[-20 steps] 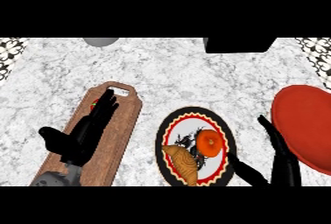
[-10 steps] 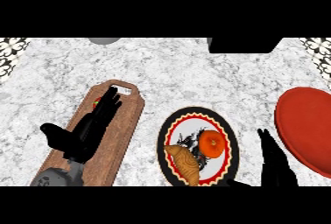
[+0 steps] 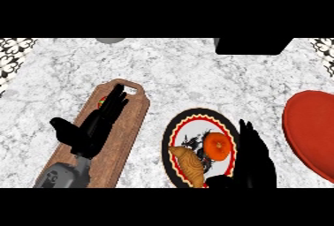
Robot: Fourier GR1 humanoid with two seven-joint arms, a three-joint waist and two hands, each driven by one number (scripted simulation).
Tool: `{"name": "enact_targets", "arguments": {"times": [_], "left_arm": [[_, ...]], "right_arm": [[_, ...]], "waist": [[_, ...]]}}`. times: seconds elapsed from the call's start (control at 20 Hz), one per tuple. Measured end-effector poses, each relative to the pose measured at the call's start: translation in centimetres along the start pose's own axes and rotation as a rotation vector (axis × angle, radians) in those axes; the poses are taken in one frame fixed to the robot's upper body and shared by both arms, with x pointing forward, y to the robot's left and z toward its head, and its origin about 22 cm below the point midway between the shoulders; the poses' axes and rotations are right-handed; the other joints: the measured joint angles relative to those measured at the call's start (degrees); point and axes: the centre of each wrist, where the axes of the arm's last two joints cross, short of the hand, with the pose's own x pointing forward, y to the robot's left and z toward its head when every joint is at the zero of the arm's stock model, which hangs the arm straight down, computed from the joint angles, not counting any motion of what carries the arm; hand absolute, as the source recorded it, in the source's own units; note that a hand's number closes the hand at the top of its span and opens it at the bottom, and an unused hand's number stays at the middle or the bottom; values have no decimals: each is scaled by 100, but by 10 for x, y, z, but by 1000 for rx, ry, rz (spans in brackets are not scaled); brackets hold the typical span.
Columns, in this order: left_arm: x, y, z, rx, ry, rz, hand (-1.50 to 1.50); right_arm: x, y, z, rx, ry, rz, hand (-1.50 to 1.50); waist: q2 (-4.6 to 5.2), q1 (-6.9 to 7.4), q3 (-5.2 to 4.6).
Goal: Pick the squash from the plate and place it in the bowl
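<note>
So the right hand [image 3: 253, 160] has slid in from the red bowl's side toward the plate [image 3: 171, 132] since a second ago, and the whole view has drifted a bit so the bowl sits further off to the right now. That hand is at the plate's right rim, covering part of it, fingers straight and pointing up the counter, thumb poking out toward the plate's bottom edge; it's open and not holding anything. On the plate there's the squash [image 3: 218, 145], a round orange thing sitting right of the plate's centre, just beside the right hand's fingers, though I can't tell if they actually touch. Below and left of it on the same plate lies a tan croissant-looking pastry [image 3: 187, 165], close to the squash. The red bowl [image 3: 312, 132] is to the right of the plate, apart from it, partly cut off by the edge of the view. Left of the plate is a long wooden cutting board [image 3: 128, 140], tilted, and the left hand [image 3: 91, 128] rests over it with fingers straight and relaxed, thumb out to the side away from the plate, so open too. There's a small red and green something [image 3: 101, 103] peeking out beside the fingers on the board, too hidden to identify. All of it sits on a marble counter [image 3: 183, 75].
</note>
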Motion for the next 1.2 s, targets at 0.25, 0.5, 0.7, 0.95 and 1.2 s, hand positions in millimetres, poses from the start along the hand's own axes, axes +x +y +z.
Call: {"name": "enact_targets", "arguments": {"times": [0.25,0.5,0.7,0.95,1.2], "left_arm": [[1,3,0,-3,-1,1,0],[3,6,0,-2,0,0,0],[1,6,3,-1,2,0,0],[-7,8,2,-1,2,10,0],[-8,4,3,1,2,5,0]], "right_arm": [[15,2,-9,45,39,31,-150],[18,5,-24,107,91,58,-150],[19,12,-31,155,109,87,-150],[26,18,-35,171,101,119,-150],[31,25,-44,179,111,147,-150]], "waist": [[-6,32,12],[-12,23,18],[-18,16,21],[-19,-10,23],[-26,-8,27]]}}
